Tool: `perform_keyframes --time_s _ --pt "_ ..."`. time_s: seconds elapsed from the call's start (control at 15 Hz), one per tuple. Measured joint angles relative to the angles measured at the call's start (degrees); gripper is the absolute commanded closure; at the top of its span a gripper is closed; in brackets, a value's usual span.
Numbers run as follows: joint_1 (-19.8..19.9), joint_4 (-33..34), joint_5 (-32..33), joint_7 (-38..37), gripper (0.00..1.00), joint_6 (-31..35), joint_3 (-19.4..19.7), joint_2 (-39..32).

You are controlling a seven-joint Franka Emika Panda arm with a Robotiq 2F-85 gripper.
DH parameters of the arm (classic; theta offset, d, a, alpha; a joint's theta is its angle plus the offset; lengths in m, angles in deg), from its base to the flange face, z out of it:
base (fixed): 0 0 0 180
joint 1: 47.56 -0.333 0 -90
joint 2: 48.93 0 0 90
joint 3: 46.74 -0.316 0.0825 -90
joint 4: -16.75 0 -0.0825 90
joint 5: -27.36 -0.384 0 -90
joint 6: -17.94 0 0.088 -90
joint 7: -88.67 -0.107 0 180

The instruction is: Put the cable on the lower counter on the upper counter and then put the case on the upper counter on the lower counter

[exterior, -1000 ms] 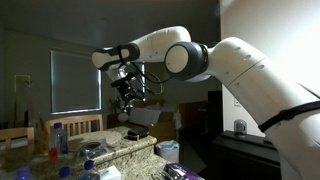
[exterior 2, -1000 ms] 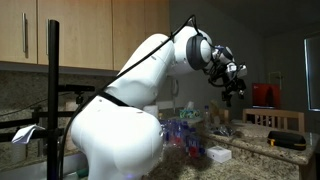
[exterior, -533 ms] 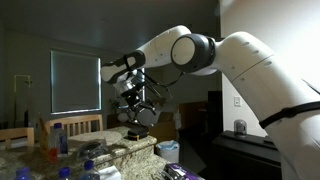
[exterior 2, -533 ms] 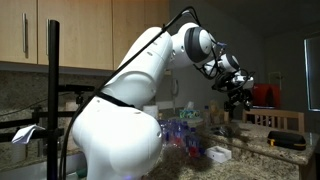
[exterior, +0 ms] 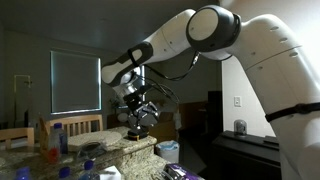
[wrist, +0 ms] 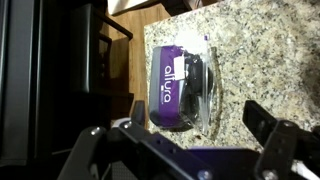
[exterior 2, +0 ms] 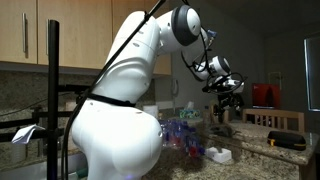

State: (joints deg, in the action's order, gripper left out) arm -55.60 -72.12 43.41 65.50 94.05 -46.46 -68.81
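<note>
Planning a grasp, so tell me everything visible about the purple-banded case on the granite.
The case is oblong with rounded corners: a purple band with white lettering beside a glossy dark shell that looks like plastic and catches glare. It lies flat at the edge of the speckled upper counter, and nothing else visibly touches it.

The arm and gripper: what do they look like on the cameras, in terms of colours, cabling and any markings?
The arm is glossy white, with fat rounded links and darker bands at the joints. Thin black cables loop along it near the wrist. The gripper is black, with jointed, angular fingers. No markings are legible.
</note>
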Motion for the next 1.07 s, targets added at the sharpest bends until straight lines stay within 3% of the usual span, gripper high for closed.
perform_keyframes --time_s 0.2,0.33,0.8,1.07 --pt "-1.4 -8.9 1.6 -6.3 0.0 9.2 -0.7 3.8" --pt "-2.4 -13.0 3.5 -8.8 0.0 11.6 -0.9 5.5" --pt "-2.5 -14.4 3.1 -9.5 0.0 13.3 -0.8 6.5" --pt "-0.7 -18.4 -2.0 -11.2 0.0 25.2 -0.6 7.3"
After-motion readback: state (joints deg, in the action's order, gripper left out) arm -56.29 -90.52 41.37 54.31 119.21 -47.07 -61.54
